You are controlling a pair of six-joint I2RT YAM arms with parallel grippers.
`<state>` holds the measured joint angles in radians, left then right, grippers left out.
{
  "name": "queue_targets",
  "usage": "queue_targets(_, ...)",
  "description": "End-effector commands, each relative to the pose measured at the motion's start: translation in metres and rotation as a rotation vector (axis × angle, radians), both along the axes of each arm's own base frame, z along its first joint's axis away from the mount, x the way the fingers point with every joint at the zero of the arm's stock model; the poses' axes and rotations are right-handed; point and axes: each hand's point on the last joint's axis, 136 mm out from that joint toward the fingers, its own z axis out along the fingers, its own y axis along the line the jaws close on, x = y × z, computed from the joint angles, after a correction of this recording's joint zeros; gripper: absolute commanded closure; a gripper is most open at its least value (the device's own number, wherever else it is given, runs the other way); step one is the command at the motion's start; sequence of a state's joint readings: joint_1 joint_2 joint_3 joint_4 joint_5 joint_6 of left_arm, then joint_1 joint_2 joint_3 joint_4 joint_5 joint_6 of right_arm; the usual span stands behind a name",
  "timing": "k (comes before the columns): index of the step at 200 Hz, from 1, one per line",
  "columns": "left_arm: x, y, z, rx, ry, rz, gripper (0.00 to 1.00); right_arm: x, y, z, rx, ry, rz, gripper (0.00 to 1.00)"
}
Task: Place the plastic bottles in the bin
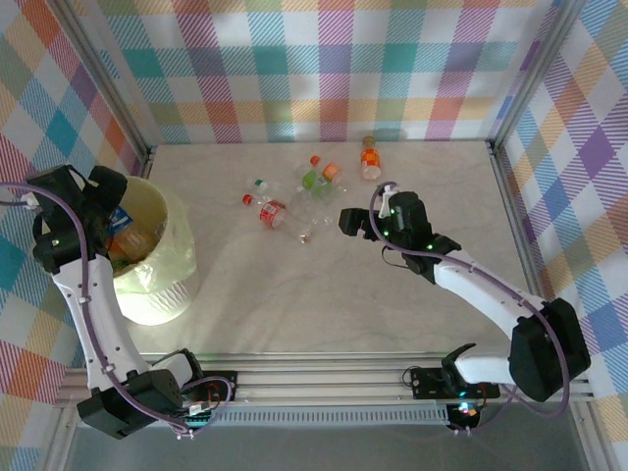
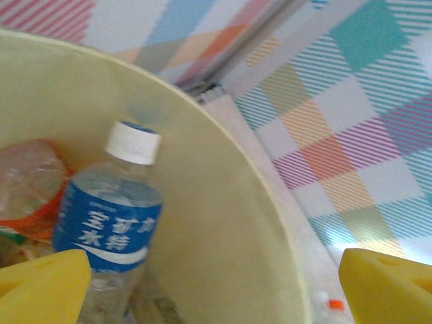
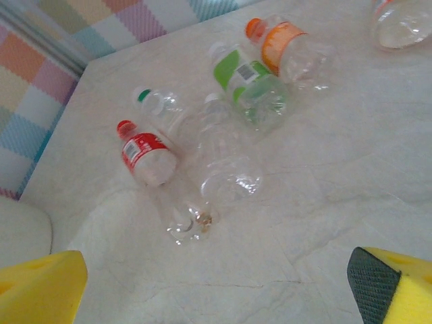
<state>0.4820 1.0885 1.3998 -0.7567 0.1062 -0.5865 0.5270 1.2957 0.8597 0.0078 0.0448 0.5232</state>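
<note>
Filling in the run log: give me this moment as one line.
left gripper open, empty, over bin | blue-label bottle inside bin | right gripper open, empty, near loose bottles | task unfinished

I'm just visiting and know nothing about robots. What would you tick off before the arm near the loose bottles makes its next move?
1. Right gripper open and empty above the table: ok.
2. Bottles lying ready to pick, such as the red-label bottle and the green-label bottle: ok.
3. Clear bottle between them free of its neighbours: cannot tell.
4. Left gripper open, holding nothing, over the bin: ok.
5. Bin upright, with the blue-label bottle inside, below the rim: ok.
</note>
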Motion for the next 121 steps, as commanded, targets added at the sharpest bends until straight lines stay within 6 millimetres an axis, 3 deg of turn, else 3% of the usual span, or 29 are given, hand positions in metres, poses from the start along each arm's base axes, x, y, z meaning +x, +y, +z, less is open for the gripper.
queue_targets(1,-0.002,-0.029,0.037,0.017,-0.119,-0.127,0.03,0.011,-0.016,-0.004,0.002,0.045,-0.124,0.0)
queue_targets(20,-0.004,-0.046,0.05,0.035,-0.166,-0.186,0.01,0.014,-0.022,-0.008,0.021,0.057,-0.165,0.0)
queue_targets(55,0.004,-0.095,0.068,0.027,-0.273,-0.359,0.0,0.015,-0.019,-0.008,0.038,0.053,-0.147,0.0)
queue_targets(121,0.037,-0.202,0.057,0.052,-0.287,-0.665,0.0,0.014,-0.012,-0.017,0.035,0.096,-0.111,0.0)
